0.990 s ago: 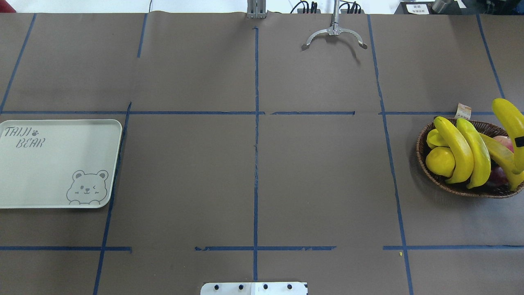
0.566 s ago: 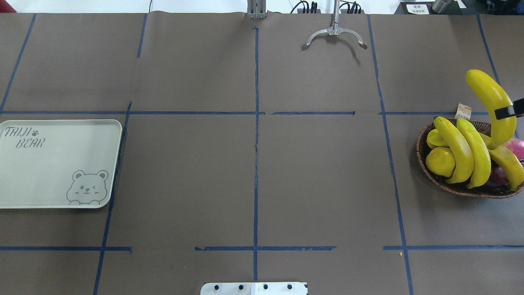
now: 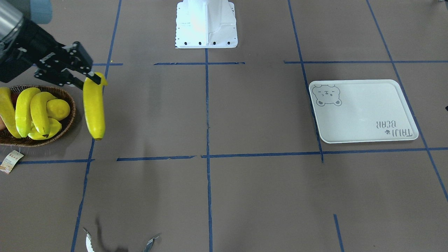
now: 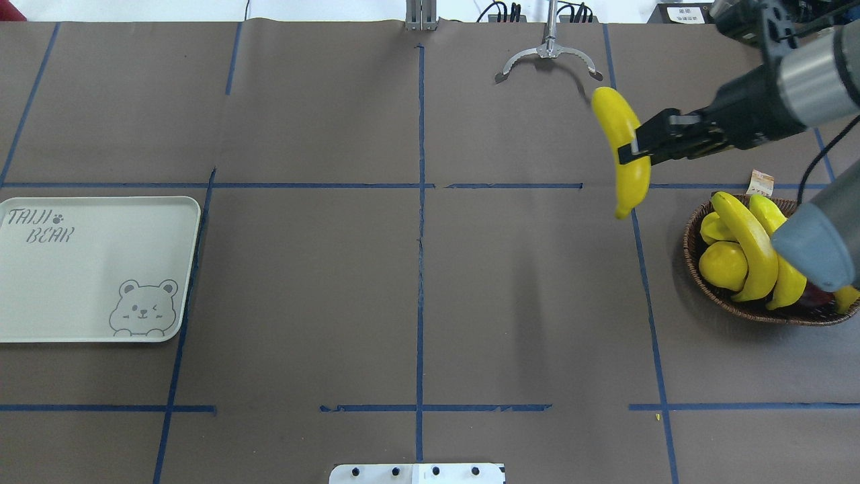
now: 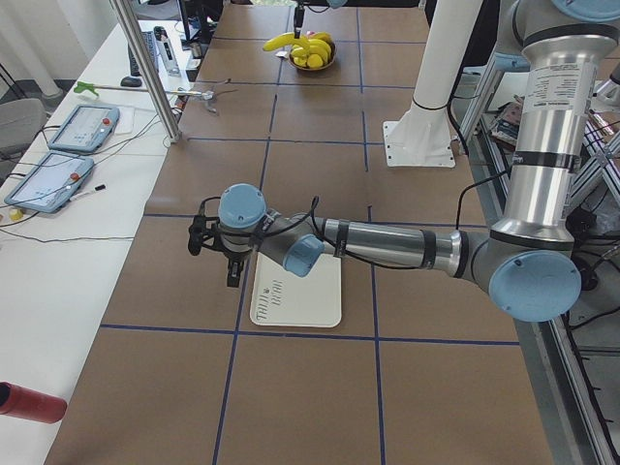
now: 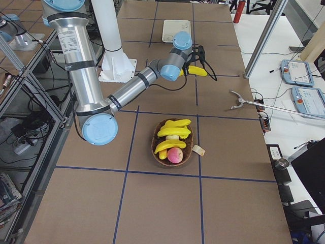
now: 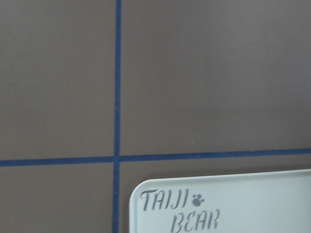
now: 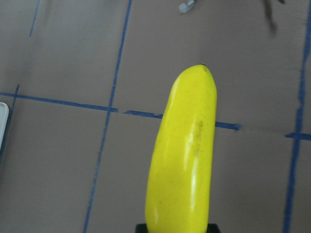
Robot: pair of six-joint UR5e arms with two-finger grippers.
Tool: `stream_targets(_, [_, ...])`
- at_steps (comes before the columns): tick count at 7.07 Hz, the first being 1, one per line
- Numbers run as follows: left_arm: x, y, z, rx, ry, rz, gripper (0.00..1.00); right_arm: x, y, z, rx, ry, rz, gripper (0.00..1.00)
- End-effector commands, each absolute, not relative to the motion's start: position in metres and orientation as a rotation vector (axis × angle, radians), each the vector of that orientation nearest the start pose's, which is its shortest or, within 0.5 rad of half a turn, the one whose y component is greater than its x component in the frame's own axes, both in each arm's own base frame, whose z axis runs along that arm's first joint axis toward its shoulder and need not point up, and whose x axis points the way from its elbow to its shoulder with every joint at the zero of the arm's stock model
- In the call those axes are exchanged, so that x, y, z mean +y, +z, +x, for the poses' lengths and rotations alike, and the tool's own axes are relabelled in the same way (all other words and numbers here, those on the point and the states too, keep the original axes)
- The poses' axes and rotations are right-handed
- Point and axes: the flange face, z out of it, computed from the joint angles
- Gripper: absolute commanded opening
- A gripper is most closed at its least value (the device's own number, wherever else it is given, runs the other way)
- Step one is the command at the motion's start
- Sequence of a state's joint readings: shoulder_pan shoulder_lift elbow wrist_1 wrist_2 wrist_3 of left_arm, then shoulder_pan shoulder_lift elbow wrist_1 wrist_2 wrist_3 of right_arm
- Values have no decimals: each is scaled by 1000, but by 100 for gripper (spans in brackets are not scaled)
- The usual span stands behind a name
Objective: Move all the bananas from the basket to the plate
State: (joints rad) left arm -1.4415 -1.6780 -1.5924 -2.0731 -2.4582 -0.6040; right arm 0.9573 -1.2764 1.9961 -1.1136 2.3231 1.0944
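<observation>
My right gripper (image 4: 628, 152) is shut on one yellow banana (image 4: 634, 188) around its middle and holds it in the air, left of the basket (image 4: 691, 250) and apart from it. The banana hangs lengthwise in the front view (image 3: 93, 112) and fills the right wrist view (image 8: 187, 155). Three more bananas (image 4: 747, 243) lie in the basket with other fruit. The off-white bear plate (image 4: 94, 269) lies bare at the far left. My left gripper (image 5: 232, 274) hovers by the plate's lettered corner (image 7: 233, 204); I cannot tell whether it is open or shut.
A round lemon (image 4: 722, 265) and a red apple (image 6: 175, 155) sit in the basket with the bananas. A paper tag (image 4: 760, 181) hangs off its far rim. A metal claw tool (image 4: 549, 57) lies at the table's far edge. Blue tape lines grid the brown table.
My right gripper has lifted the banana out of the basket and carried it left and toward the far side; the right arm now shows in the overhead view.
</observation>
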Motion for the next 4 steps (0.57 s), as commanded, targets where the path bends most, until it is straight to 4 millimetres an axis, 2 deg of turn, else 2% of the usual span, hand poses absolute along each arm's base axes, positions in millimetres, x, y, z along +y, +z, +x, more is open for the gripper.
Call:
stream_targets(1, [-576,427,94,1148,-268,175,99,-420,189,-333,-1316,32,254,1])
stream_targets(2, [-570,384,129,1222,-310,127,99,-390,174,-367,-1333,53,276,1])
stream_targets(3, [-554,360,168,1293,-312,76,99,-364,155,-397,-1361,50,293,1])
stream_targets(4, [-551,331,185,1366,-371,19,99,-346,134,-416,-1393,45,325,1])
